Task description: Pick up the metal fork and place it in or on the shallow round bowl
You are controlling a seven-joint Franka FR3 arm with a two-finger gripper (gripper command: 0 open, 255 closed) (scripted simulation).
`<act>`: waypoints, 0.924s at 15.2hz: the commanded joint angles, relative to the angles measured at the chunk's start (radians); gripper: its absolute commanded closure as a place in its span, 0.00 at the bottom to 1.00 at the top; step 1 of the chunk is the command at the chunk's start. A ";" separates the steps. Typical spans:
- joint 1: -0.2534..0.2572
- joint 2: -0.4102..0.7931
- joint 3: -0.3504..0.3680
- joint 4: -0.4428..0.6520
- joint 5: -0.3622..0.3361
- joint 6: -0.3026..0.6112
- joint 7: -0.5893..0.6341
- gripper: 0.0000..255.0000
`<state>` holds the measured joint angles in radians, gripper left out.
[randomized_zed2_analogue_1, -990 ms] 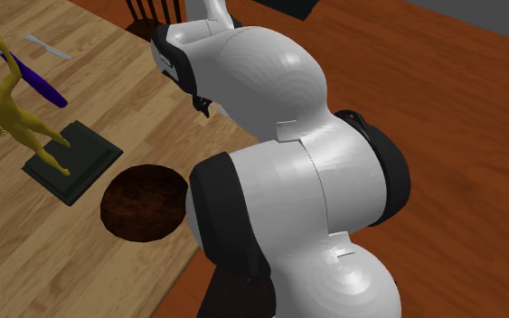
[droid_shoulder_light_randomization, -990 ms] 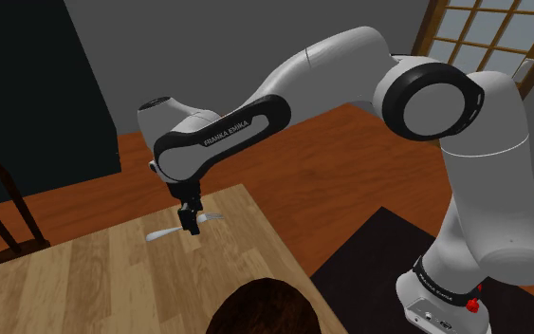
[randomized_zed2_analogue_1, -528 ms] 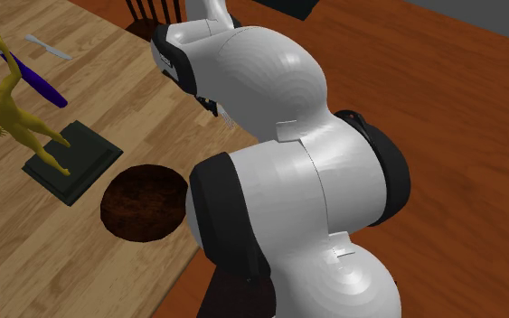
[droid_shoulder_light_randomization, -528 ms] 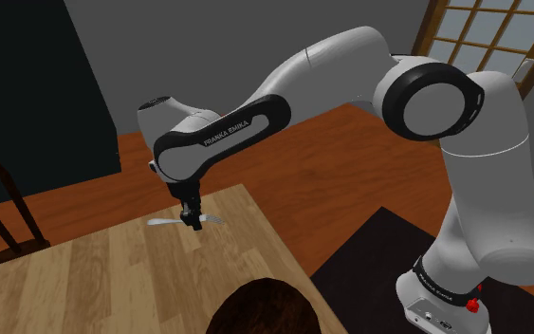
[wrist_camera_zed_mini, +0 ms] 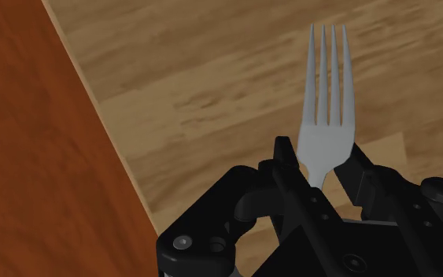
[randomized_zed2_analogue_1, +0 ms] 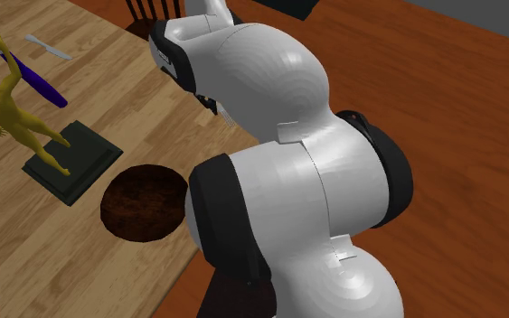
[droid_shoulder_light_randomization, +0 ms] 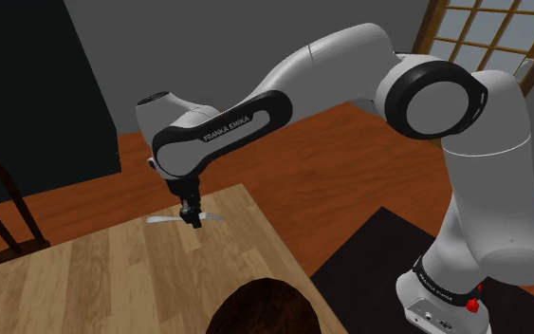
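Wrist view has the claw [wrist_camera_zed_mini: 322,164] clenched on the neck of the grey fork [wrist_camera_zed_mini: 326,94] at lower right of the frame, tines jutting over the wooden counter [wrist_camera_zed_mini: 212,71] by its edge, a hold likely meant to carry it level to the dark round bowl [randomized_zed2_analogue_1: 144,203].

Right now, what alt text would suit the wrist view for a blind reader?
The black tool clasps a grey fork by its neck, with the tines pointing away from it. Beneath is a wooden table, whose edge runs beside a red-brown floor.
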<state>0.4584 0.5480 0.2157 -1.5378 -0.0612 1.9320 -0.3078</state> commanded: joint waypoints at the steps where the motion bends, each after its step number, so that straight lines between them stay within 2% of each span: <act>1: -0.001 -0.010 0.001 0.012 0.002 -0.022 -0.001 1.00; 14: -0.001 -0.059 0.007 0.114 0.012 -0.172 -0.002 1.00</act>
<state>0.4580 0.4937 0.2227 -1.4311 -0.0499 1.7723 -0.3089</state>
